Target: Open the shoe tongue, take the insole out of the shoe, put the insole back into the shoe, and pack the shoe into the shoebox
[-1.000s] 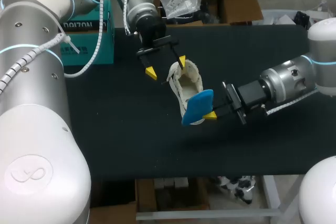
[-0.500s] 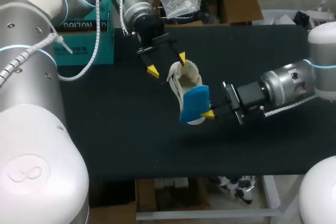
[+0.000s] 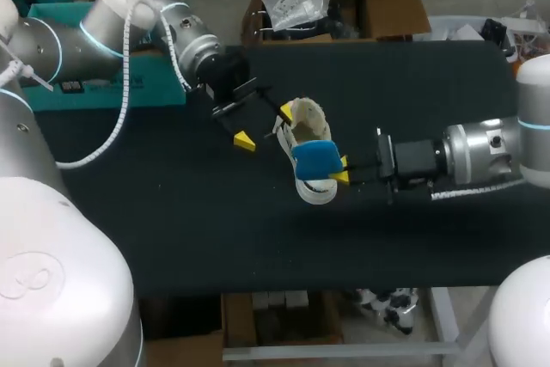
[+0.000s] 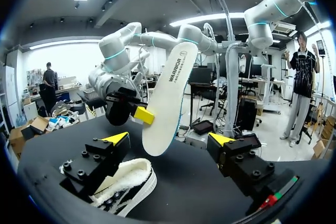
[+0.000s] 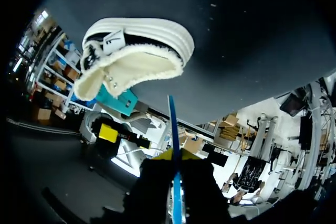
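A: Shoe position?
B: White shoe [image 3: 308, 122] stands on its sole near the middle of the black surface [image 3: 215, 229], opening upward, fleecy lining showing.
A: Insole?
B: Out of the shoe. Right gripper [image 3: 340, 169] is clamped on the insole [image 3: 314, 158], one finger on each face. Blue face shows in the head view, white underside in the left wrist view. It is held tilted over the shoe's end nearer the front edge. Contact with the shoe: cannot tell.
A: Left gripper?
B: Left gripper [image 3: 265, 125] spread wide, holding nothing. One yellow tip just beside the shoe's far end.
A: Shoebox?
B: Teal shoebox [image 3: 94, 96] at the far left corner, partly hidden by the left arm.
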You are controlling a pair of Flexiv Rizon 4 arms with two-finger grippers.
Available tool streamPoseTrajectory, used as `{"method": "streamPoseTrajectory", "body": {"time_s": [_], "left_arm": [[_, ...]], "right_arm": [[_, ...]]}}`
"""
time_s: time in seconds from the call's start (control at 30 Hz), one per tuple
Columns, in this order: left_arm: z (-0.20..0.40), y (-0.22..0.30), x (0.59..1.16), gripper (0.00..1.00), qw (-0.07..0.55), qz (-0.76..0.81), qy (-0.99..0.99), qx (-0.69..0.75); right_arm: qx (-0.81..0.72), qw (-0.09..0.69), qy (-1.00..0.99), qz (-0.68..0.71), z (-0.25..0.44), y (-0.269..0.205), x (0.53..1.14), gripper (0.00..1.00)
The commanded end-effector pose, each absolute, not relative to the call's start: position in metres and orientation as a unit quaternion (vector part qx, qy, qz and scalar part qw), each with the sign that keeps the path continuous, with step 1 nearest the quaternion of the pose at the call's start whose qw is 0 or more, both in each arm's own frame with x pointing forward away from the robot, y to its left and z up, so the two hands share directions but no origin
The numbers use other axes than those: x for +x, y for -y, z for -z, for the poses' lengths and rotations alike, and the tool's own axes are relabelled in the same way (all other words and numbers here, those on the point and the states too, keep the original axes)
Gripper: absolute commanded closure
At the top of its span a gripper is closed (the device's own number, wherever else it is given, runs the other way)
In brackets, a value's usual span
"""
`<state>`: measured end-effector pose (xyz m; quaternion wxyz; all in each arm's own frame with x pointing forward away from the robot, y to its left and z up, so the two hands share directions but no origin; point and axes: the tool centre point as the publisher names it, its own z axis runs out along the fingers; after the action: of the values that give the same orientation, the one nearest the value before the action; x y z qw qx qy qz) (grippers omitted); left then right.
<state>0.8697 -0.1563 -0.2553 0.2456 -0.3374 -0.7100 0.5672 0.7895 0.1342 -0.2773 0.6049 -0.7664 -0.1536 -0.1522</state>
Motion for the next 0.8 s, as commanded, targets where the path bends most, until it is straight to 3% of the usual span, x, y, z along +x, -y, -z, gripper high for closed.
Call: {"method": "streamPoseTrajectory", "body": {"time_s": [0.03, 0.3, 0.7, 0.77, 0.8], "left_arm": [[0.249, 0.158, 0.856, 0.00, 0.056, -0.620, 0.761, -0.186], [0.249, 0.158, 0.856, 0.00, 0.056, -0.620, 0.761, -0.186], [0.284, 0.179, 0.844, 0.00, -0.054, -0.644, 0.739, -0.193], [0.285, 0.180, 0.844, 0.37, -0.056, -0.646, 0.737, -0.189], [0.286, 0.181, 0.843, 0.39, -0.062, -0.650, 0.733, -0.189]], "right_arm": [[-0.766, 0.605, 0.144, 0.163, 0.277, -0.131, 0.785, 1.00], [-0.766, 0.605, 0.144, 0.163, 0.277, -0.131, 0.785, 1.00], [-0.761, 0.605, 0.131, 0.194, 0.295, -0.136, 0.808, 1.00], [-0.759, 0.606, 0.131, 0.197, 0.297, -0.136, 0.810, 1.00], [-0.761, 0.605, 0.128, 0.198, 0.298, -0.136, 0.811, 1.00]]}}
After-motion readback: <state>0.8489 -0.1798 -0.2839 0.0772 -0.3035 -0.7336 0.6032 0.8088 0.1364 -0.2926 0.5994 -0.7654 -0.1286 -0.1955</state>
